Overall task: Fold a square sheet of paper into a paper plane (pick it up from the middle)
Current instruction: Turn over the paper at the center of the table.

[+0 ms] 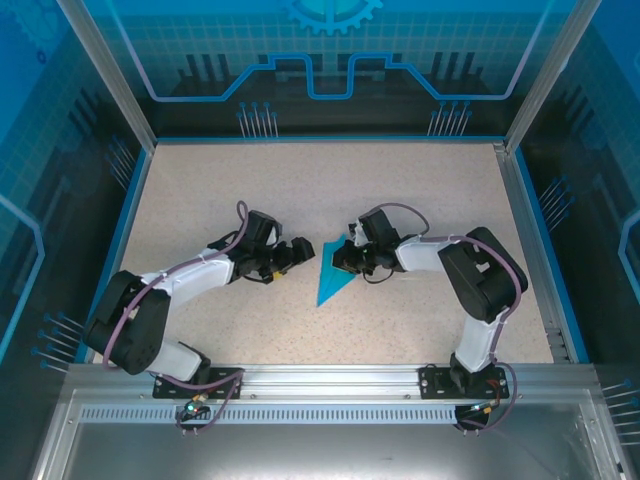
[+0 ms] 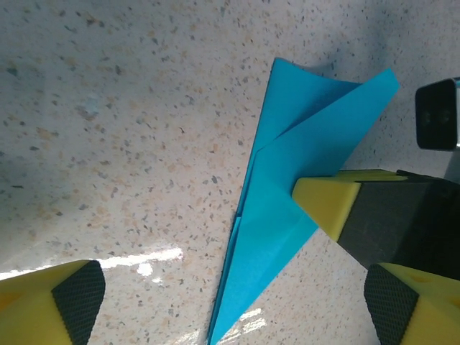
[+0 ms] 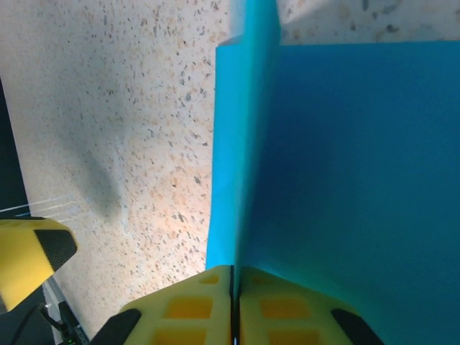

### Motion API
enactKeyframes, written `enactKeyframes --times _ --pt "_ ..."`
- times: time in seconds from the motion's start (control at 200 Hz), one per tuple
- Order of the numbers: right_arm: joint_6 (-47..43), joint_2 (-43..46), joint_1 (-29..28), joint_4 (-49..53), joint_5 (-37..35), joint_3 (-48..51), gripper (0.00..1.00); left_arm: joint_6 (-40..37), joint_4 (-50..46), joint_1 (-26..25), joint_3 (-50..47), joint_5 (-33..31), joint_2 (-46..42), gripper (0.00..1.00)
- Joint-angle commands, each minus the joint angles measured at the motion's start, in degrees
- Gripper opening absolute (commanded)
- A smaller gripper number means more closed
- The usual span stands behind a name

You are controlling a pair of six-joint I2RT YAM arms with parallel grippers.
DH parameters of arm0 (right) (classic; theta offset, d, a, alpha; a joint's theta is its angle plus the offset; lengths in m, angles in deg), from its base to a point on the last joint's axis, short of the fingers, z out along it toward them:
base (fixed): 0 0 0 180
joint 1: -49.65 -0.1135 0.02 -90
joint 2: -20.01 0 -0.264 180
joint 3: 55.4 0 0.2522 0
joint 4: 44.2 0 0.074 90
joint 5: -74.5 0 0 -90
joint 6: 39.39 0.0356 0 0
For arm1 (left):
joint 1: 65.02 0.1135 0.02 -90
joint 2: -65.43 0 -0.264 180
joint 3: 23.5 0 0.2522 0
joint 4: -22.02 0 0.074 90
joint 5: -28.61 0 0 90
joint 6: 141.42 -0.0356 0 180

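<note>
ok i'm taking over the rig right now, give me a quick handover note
left gripper: jaws open, holding nothing, just beside the paper plane.
right gripper: jaws shut on an edge of the plane.
The plane lies mid-table, its point toward the arm bases.
Done: the sheet is folded into a narrow pointed dart with layered flaps.
Left: probably pressing the last creases and letting go. I cannot tell how many folds are left.

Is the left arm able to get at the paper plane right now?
Probably yes: the left gripper is open right beside the paper plane, and the right gripper pinches its other side.
</note>
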Motion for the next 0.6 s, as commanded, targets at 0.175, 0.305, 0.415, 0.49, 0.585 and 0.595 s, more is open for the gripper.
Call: enactKeyframes --times 0.175,0.305,0.415,0.49,0.585,0.595 --pt "2.89 8.65 2.48 -14.45 6.97 3.24 0.05 1.85 6.97 7.15 -3.45 15.44 -4.20 0.99" --pt "5.18 12.32 4.77 -16.30 11.93 2.02 0.05 6.02 16.54 7.31 -5.08 23.61 -5.38 0.98" --pt "7.73 14.27 5.62 -18.59 15.10 1.03 0.06 9.50 22.10 7.25 -5.86 27.16 -5.47 0.99" --pt "9.42 14.99 5.81 -19.86 16.56 0.20 0.06 12.23 27.73 7.15 -6.42 30.38 -4.86 0.99" --pt "12.13 15.25 5.82 -22.44 18.00 -0.01 0.06 12.80 30.91 6.42 -6.51 31.97 -4.93 0.97" --pt "12.41 15.22 5.81 -22.70 18.06 -0.03 0.06 12.76 31.15 6.36 -6.51 32.08 -4.93 0.97"
